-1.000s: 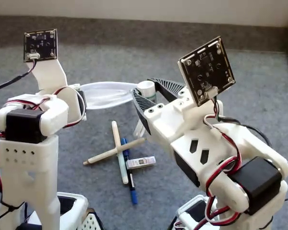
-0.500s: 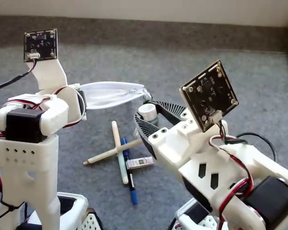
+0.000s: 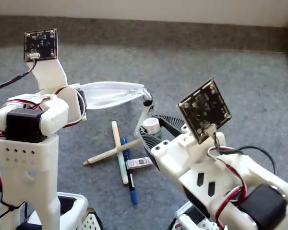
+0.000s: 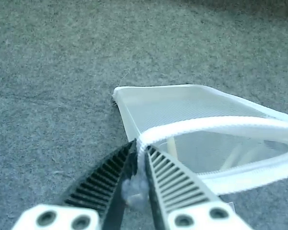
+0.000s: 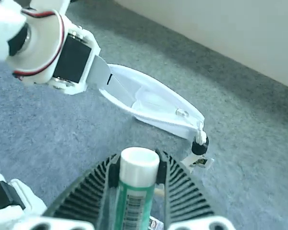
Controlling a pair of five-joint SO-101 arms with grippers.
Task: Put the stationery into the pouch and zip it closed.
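Mesh pouch [image 3: 110, 94] in left hand [image 4: 140, 147], right hand [image 5: 137, 162] gripping probable glue stick [image 5: 133, 191], drawn back

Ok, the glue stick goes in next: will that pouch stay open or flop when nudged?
Probably floppy: the pouch is thin see-through mesh, held by the left gripper at one pinched edge. Likely light, so a nudge could swing it or collapse its mouth.

- White shells, black servos [image 3: 23, 125] and red-black-white cables [image 5: 41, 13] on left arm [image 3: 26, 163] and right arm [image 3: 216, 179].
- Square black camera boards [image 3: 40, 44] on white brackets.
- right gripper [image 5: 136, 159]: ribbed black fingers [image 5: 93, 184], white base with screw holes.
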